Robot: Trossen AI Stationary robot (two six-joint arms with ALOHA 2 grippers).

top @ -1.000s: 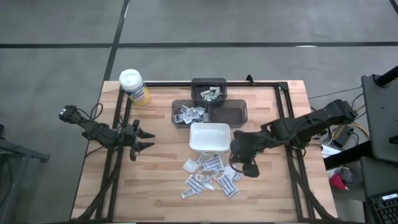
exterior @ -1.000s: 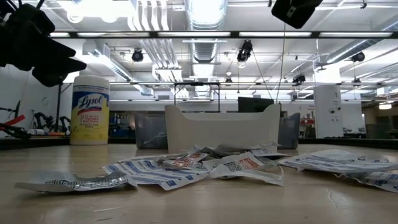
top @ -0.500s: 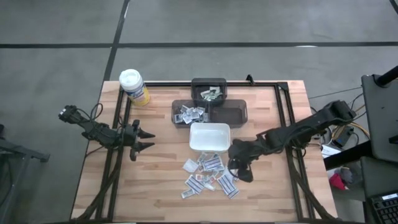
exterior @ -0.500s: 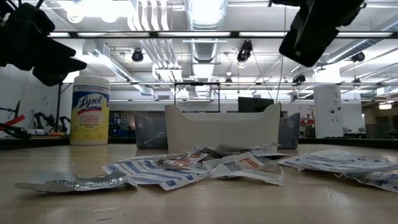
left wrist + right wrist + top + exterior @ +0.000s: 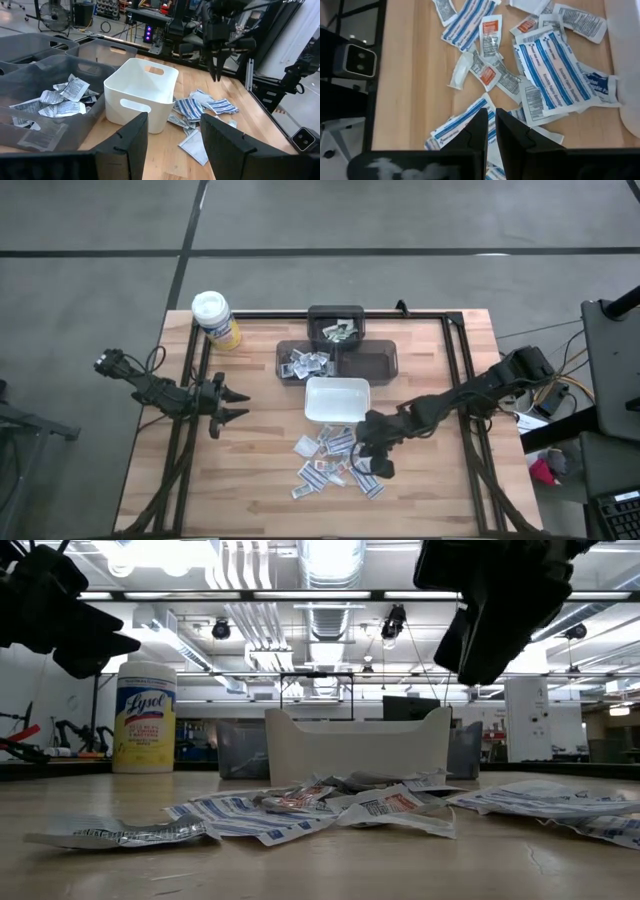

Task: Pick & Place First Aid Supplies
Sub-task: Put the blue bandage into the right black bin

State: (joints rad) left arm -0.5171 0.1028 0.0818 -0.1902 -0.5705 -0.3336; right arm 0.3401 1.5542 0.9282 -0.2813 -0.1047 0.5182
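Packets: the first aid supplies point(image 5: 335, 458) lie scattered on the wooden table point(image 5: 250, 470), just in front of the white dish point(image 5: 337, 400); more sit in two of the grey bins point(image 5: 337, 350) behind it.
Change: over the last second the right gripper point(image 5: 380, 468) has swung in from the pile's right edge and come lower, so that it now hangs over the right side of the scatter, apart from it.
Meaning: a pick appears imminent, but no packet has been lifted and the dish looks empty from above.
Right jaws: nearly closed, with only a slit between the fingers point(image 5: 512, 132), and empty; they would likely have to part before a grasp.
Left gripper point(image 5: 236, 404): parked well to the left, unmoved, jaws part open, holding nothing.
Count, loose packets: about a dozen; overlaps prevent an exact tally.
Count, containers: one white dish, three grey bin compartments.
Count, other: one yellow canister point(image 5: 215, 319) at the table's far left corner, two arms.
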